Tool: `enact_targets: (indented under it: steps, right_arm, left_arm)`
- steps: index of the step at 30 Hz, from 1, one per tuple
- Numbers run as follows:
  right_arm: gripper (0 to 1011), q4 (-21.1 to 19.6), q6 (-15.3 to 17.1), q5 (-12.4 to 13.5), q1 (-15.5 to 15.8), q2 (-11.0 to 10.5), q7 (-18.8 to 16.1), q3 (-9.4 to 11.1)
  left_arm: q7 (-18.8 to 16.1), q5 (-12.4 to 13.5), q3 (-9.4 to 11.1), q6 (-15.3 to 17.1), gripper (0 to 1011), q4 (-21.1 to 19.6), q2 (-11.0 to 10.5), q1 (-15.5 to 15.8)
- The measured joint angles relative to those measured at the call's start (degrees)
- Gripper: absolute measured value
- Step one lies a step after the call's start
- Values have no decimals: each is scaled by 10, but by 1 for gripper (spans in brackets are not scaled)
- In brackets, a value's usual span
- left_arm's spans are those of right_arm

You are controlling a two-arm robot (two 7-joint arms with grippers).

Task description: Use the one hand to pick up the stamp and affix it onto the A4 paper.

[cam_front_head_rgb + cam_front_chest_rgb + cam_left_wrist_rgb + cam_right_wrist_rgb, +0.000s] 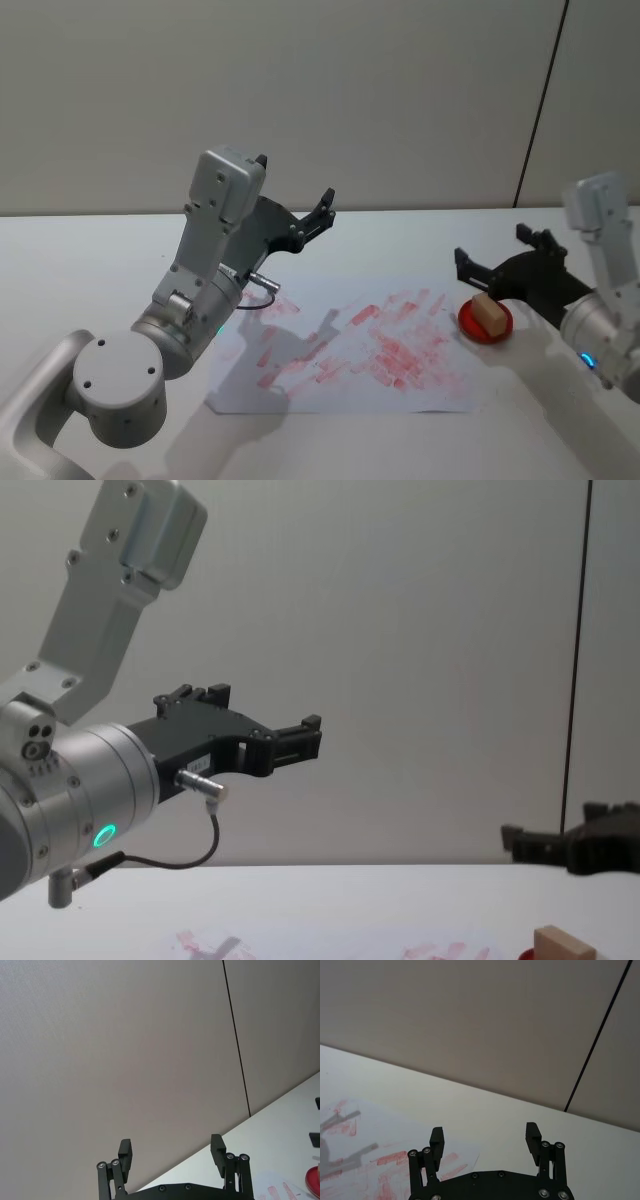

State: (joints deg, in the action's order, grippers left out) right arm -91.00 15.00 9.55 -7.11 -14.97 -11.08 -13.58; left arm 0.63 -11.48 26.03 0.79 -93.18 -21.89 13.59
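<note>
— Where is the stamp?

— I see the stamp (488,314) standing on the red disc (468,323), on the right side of the table (80,260). The disc sits just beside the right edge of the A4 paper (350,350), near its far corner. I cannot tell whether disc and sheet touch. From the chest camera the stamp (563,943) is low at the bottom right.

— And your working hand?

— My right gripper (493,250) hangs above the table just behind the disc, fingers spread wide with nothing between them. In the chest view it (515,840) is well above the stamp and apart from it. Through its own wrist camera I see the right gripper (485,1136) looking out over the sheet's far edge and the bare tabletop, towards the wall (470,1020).

— How much room around the sheet?

— The paper lies flat, smeared with red prints across its middle and right half. Beyond its far edge I have a band of bare table running to the wall. On the near side there is bare table too. The sheet's left far corner is tucked behind the left arm (190,300).

— The other gripper?

— My left gripper (322,215) is raised high over the far left part of the sheet, fingers apart and holding nothing. The chest view shows it (312,735) well up against the wall, with a green ring (104,835) lit on its arm.
</note>
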Motion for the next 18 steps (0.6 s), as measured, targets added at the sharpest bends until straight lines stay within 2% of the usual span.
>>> enact_targets:
  steps: [5,6,12,18]
  right_arm:
    - [1004,-37,-47,25,29,-16,26,2]
    - [1003,-37,-47,25,29,-16,26,2]
    - [1003,-76,-96,51,58,-32,53,5]
    - [1003,-95,-122,65,74,-41,68,6]
  left_arm:
    - [0,0,0,0,1001,0,0,0]
    - [0,0,0,0,1002,0,0,0]
    - [0,0,0,0,1001,0,0,0]
    - [0,0,0,0,1002,0,0,0]
